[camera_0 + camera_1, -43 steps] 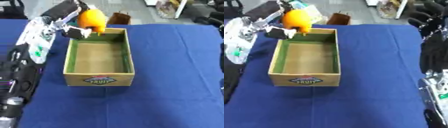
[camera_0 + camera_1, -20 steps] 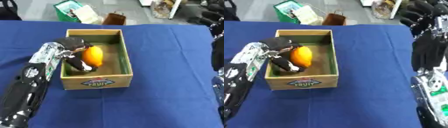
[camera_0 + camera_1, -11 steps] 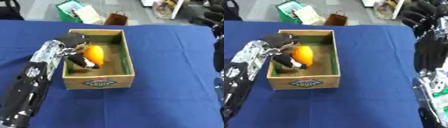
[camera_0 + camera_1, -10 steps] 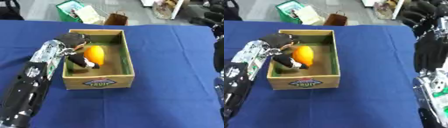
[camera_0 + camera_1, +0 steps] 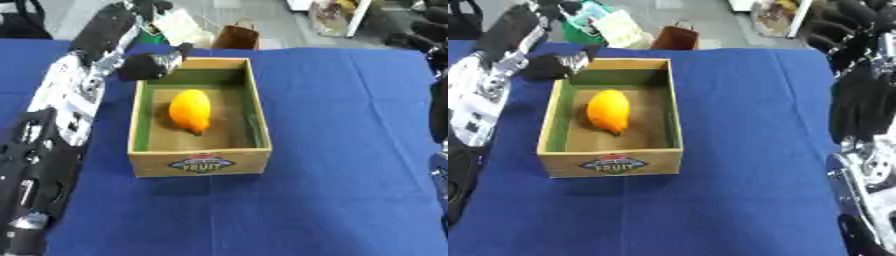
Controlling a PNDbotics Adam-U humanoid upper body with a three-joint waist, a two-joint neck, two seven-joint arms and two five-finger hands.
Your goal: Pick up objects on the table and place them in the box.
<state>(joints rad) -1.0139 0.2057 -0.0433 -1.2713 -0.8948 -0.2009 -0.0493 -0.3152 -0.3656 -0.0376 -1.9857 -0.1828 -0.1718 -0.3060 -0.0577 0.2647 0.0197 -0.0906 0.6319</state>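
1. Fruit [image 5: 190,110], orange-yellow and oval, lies inside the box [image 5: 199,163], on the floor of it, closer to the left wall than to the right one.
2. We see the box standing on the blue tabletop [image 5: 341,150]; its inner walls are green and its front side carries a label.
3. Our left hand [image 5: 150,64] is at the far-left corner of the box, outside the rim, and it is not touching the fruit.
4. The hand holds nothing; it appears open, with thumb and fingers spread apart.
5. The left arm [image 5: 83,87], black and silver, comes along the left side of the view toward that corner.
6. On the right side of the right eye view we see the dark right arm [image 5: 868,105], well apart from the box; the right hand itself we can make out too.
7. Behind the tabletop, on the floor, stands a brown bag [image 5: 674,37].
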